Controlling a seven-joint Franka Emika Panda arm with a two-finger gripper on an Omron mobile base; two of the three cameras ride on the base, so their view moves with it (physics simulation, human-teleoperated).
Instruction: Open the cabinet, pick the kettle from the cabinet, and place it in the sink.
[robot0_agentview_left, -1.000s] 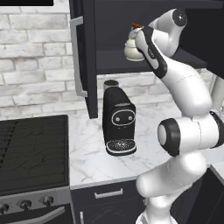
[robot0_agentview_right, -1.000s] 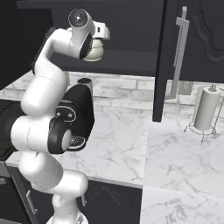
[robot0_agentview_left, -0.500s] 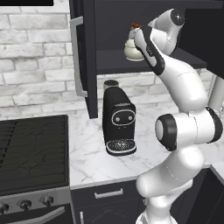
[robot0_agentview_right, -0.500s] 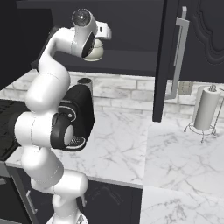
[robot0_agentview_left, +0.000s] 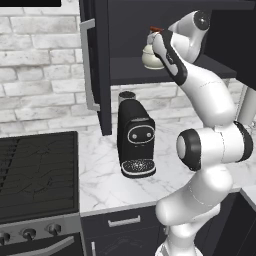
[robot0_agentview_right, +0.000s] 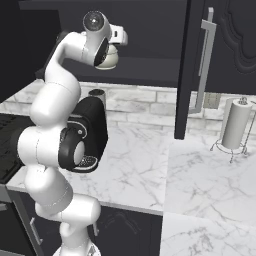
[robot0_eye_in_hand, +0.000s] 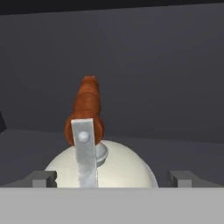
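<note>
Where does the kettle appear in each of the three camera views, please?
Left base view: the kettle stands upper centre on the cabinet shelf, partly behind the arm.
Right base view: kettle at upper left on the same shelf, partly behind the hand.
Hand view: kettle at bottom centre, between the open end effector fingertips, its handle pointing up.
Shared landmark: the black coffee machine below the shelf, in both base views.

The cream kettle (robot0_agentview_left: 150, 54) sits on the open cabinet (robot0_agentview_left: 102, 75) shelf above the black coffee machine (robot0_agentview_left: 135, 140).
</note>
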